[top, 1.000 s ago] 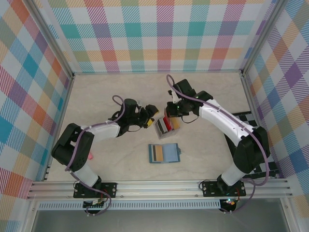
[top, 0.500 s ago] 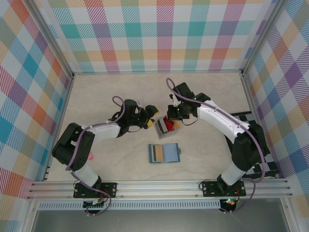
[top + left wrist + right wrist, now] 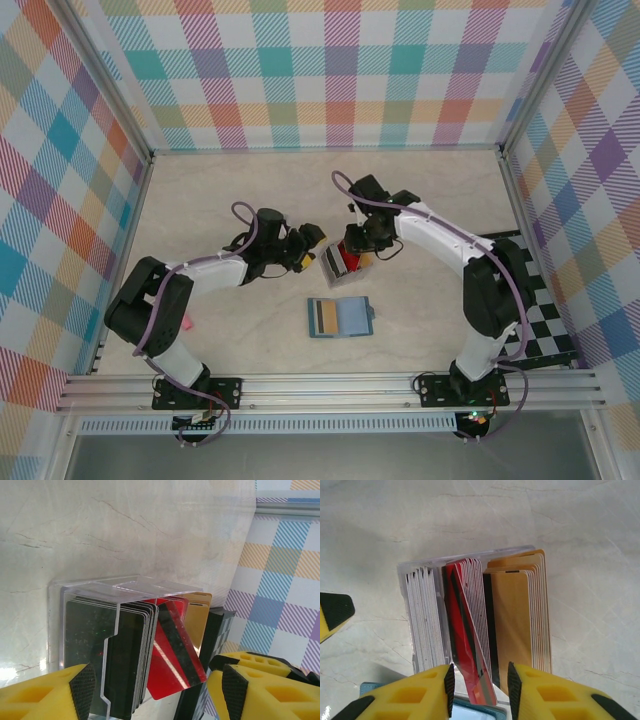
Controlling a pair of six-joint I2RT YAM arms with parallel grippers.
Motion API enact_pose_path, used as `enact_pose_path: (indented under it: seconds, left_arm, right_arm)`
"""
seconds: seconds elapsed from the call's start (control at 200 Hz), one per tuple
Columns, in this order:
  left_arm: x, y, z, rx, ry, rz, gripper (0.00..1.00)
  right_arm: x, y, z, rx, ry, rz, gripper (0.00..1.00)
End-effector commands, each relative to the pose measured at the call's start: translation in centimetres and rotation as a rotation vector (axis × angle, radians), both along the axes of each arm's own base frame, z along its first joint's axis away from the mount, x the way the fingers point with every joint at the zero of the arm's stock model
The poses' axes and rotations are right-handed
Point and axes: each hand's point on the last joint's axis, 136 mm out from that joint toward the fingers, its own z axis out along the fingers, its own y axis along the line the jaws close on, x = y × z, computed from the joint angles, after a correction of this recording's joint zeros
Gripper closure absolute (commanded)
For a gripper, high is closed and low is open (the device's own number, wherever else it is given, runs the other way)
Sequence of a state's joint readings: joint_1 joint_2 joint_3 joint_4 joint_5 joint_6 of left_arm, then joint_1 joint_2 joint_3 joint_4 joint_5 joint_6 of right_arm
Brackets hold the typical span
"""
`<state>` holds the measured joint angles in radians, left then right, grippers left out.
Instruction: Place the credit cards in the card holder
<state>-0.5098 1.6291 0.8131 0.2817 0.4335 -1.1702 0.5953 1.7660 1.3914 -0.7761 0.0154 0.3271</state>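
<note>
The credit cards stand in a clear rack (image 3: 343,262): black ones (image 3: 100,645), silver-grey ones (image 3: 422,620), red ones and gold ones (image 3: 516,625). One red card (image 3: 469,655) leans out of the row, tilted. My right gripper (image 3: 479,685) is open directly over it, a pad on each side and touching neither. My left gripper (image 3: 157,690) is open at the rack's left end with nothing in it. The teal card holder (image 3: 340,317) lies open and flat in front of the rack, with a gold card showing in its left half.
A black-and-white chequered board (image 3: 535,310) lies at the right edge under the right arm. A small pink object (image 3: 187,322) sits by the left arm's base. Checked walls enclose the table on three sides.
My right gripper has opened from shut and let go of the red card, which now leans in the rack. The right arm has shifted slightly left. The left arm has moved slightly.
</note>
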Motion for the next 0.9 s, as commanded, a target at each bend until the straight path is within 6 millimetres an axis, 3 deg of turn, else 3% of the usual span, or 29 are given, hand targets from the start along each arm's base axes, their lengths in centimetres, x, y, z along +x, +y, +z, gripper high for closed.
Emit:
enact_pose_path:
  seconds: [0.0,0.215,0.41,0.54,0.895]
  left_arm:
    - [-0.2,0.5,0.5,0.006,-0.015,-0.005,0.31]
    - [-0.4,0.5,0.6,0.006,-0.014,-0.009,0.31]
    - [-0.6,0.7,0.7,0.015,-0.018,-0.013,0.31]
    - [-0.8,0.8,0.9,0.018,-0.022,-0.015,0.31]
    - [-2.0,1.8,2.5,0.015,-0.059,-0.005,0.31]
  right_arm:
    - [0.4,0.0,0.0,-0.013,0.006,0.015,0.67]
    - [0.4,0.1,-0.2,-0.012,0.02,0.02,0.74]
    - [0.3,0.2,0.7,0.0,0.013,0.019,0.89]
    - [0.0,0.5,2.2,0.04,-0.006,0.03,0.95]
    - [-1.4,0.3,7.3,0.172,-0.091,-0.007,0.95]
